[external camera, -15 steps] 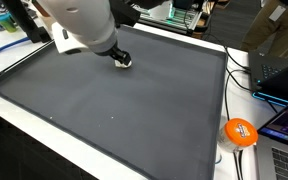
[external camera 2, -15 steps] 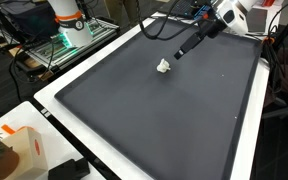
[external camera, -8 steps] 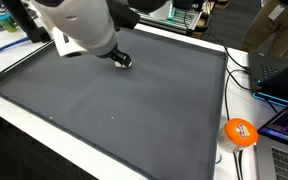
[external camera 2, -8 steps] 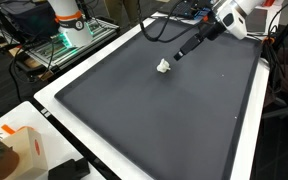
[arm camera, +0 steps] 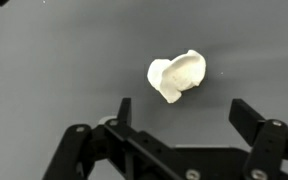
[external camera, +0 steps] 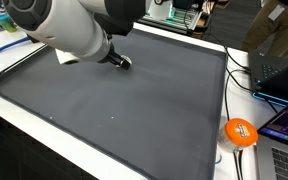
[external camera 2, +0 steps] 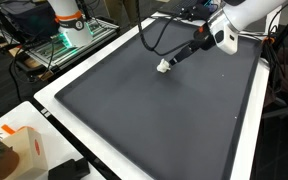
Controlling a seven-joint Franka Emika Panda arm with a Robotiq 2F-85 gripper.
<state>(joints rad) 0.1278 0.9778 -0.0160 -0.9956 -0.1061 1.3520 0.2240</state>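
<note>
A small white crumpled lump [arm camera: 176,76] lies on the dark grey mat [arm camera: 44,70]. In the wrist view it sits just beyond my gripper [arm camera: 184,110], roughly centred between the two black fingers, which stand wide apart with nothing between them. In an exterior view the gripper [external camera 2: 172,62] hangs at the end of the slanted arm, right beside the lump [external camera 2: 163,68] near the mat's far part. From the opposite side the arm's white body covers only a far corner of the mat, the gripper [external camera: 121,62] shows below it, and the lump is mostly hidden behind it.
The grey mat [external camera: 134,110] has a white border [external camera 2: 54,100]. An orange round object [external camera: 240,131], cables and laptops [external camera: 284,65] lie off one side. A white box [external camera 2: 19,148] and a second robot's base [external camera 2: 69,25] stand beyond other edges.
The arm has swung lower and closer to the white lump; the gripper now sits right by it. The lump has not moved and the jaws stay wide.
</note>
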